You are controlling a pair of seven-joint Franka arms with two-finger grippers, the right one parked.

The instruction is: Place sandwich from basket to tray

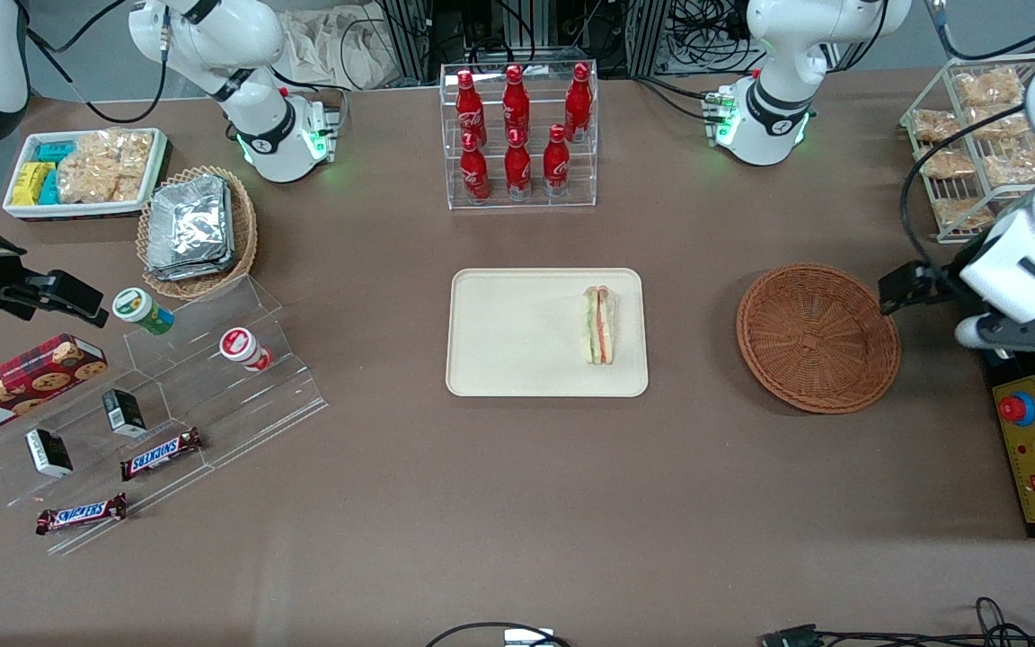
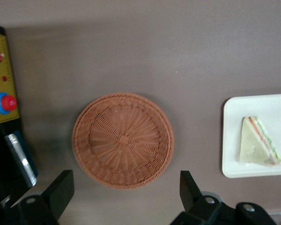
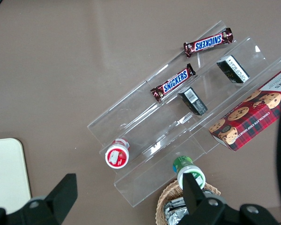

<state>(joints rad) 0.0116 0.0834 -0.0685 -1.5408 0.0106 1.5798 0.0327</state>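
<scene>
sandwich (image 1: 600, 324): upright on tray (image 1: 499, 359), edge nearest basket (image 1: 818, 337) | basket: emptied, beside tray | claw (image 2: 124, 194): fingers apart, nothing held, raised above basket, release judged complete

Front view looks steeply down over the whole tabletop (image 1: 517, 503). Left wrist view looks straight down from high up, gripper (image 2: 124, 199) spread wide above the basket (image 2: 123, 139), catching the tray (image 2: 234, 140) edge and sandwich (image 2: 258, 142); front view shares all three.
</scene>
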